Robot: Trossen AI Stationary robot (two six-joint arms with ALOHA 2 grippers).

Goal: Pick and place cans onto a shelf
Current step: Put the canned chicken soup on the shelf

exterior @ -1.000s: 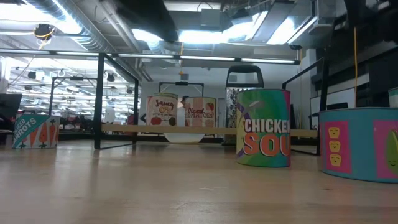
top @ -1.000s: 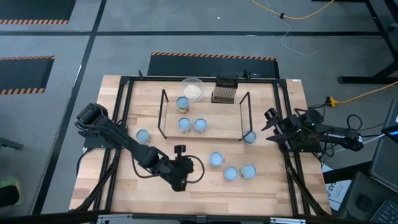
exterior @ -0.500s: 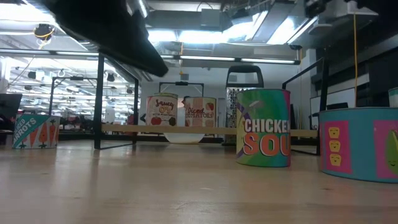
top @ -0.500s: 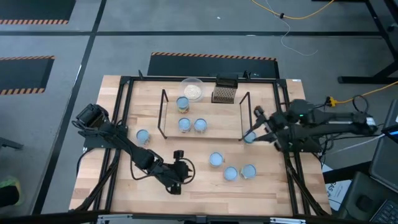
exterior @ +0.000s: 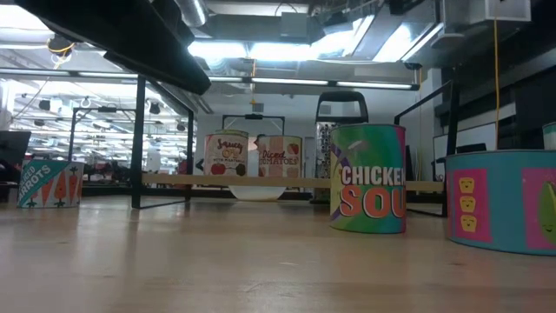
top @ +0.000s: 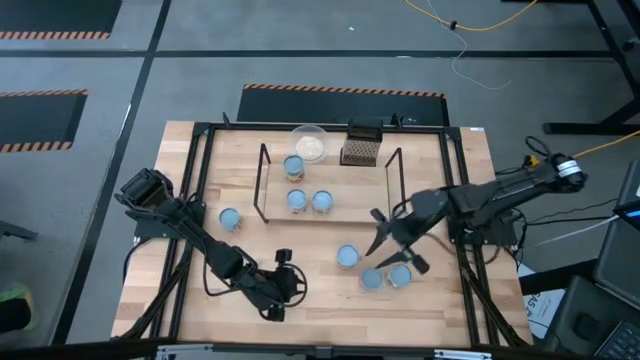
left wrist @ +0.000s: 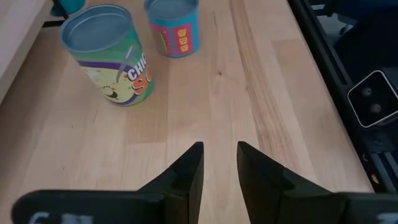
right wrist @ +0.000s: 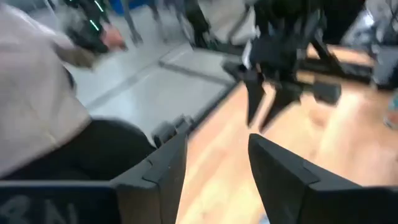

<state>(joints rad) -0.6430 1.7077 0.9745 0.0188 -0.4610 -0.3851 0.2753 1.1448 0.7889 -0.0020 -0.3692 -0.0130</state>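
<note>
We see the right gripper (top: pixel 388 252) reaching out over the front right part of the table (top: pixel 440 305), its two fingers spread apart and holding nothing. It hangs among three cans standing on the bare wood in front of the shelf (top: pixel 350 205): one can (top: pixel 347 257) just to its left, a second can (top: pixel 370 279) and a third can (top: pixel 399 275) just in front of it. We cannot tell from above whether a finger touches any of them.

The left gripper (top: pixel 283 258) sits near the front edge left of centre, well apart from any can, its fingers (left wrist: pixel 186 177) parted with only a narrow gap and empty. Its wrist view looks across the wood at a green-labelled soup can (left wrist: pixel 111 55) and a blue can with a pink panel (left wrist: pixel 175 26) standing upright near each other.

Three cans stand on the shelf board: one near the back (top: pixel 293 165) and a pair side by side at the front edge (top: pixel 297 200) and (top: pixel 321 201). Another can (top: pixel 229 218) stands on the table left of the shelf. Behind the shelf are a clear bowl (top: pixel 309 143) and a dark mesh box (top: pixel 361 150).

In the right wrist view, blurred, a person's pale sleeve (right wrist: pixel 37 106) shows beyond the table.
</note>
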